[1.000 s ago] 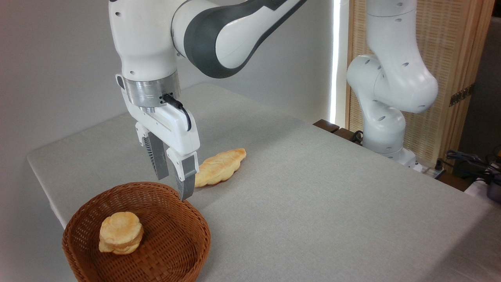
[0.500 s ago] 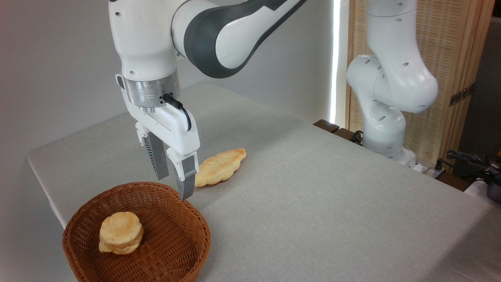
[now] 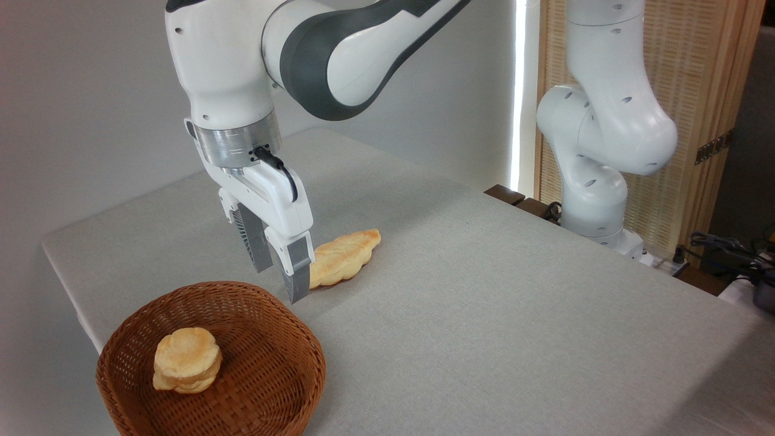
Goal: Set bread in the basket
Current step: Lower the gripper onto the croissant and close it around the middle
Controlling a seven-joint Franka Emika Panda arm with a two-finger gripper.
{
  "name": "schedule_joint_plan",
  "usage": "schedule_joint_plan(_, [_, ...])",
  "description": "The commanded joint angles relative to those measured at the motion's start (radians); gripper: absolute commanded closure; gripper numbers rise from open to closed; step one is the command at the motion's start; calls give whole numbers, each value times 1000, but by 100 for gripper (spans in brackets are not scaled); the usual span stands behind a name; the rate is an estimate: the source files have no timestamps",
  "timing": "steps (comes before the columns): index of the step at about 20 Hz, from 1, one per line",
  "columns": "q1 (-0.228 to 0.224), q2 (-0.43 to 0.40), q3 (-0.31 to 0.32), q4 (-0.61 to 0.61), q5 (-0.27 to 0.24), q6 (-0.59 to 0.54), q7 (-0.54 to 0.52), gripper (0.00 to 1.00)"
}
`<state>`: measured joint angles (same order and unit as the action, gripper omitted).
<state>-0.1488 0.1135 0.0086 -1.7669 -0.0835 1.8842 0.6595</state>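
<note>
hand (image 3: 280,286): 2 fingers pointing down, spread apart with a clear gap, nothing held between them
hand position: above the surface, just behind the basket's far rim, at the left end of the bread
fingers (image 3: 299,275): grey pads; the nearer one covers the loaf's left tip in this view, touching or not cannot be told
bread (image 3: 344,257): long braided loaf, golden-tan, lying flat on the surface, angled with its right end farther back; outside the basket, just behind and right of it
basket (image 3: 295,327): round reddish-brown wicker, sits at the front-left corner of the surface, partly cut off by the bottom edge
bun (image 3: 186,359): small round stacked piece, pale golden, lying inside the basket toward its left side
surface (image 3: 484,303): light grey cloth cover, carries basket and bread
arm (image 3: 339,48): white with dark grey joint, reaches in from the upper right, wrist vertical over the hand; base stands at the right edge of the surface
background: wooden slatted screen (image 3: 696,91) behind the base, cables (image 3: 726,248) at far right
</note>
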Motion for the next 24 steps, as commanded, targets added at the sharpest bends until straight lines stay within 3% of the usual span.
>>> schedule_joint_plan(1, [-6, -18, -33, -43, -16, -14, -50, 0])
schedule_joint_plan(8, [-17, -127, -76, -221, -16, 15, -115, 0])
schedule_joint_plan(10, [-49, -149, -88, -276, -16, 24, -167, 0])
schedule_joint_plan(14, [-101, -140, -90, -315, -16, 33, -173, 0])
schedule_joint_plan(24, [-115, -104, -90, -315, -7, 53, -170, 0])
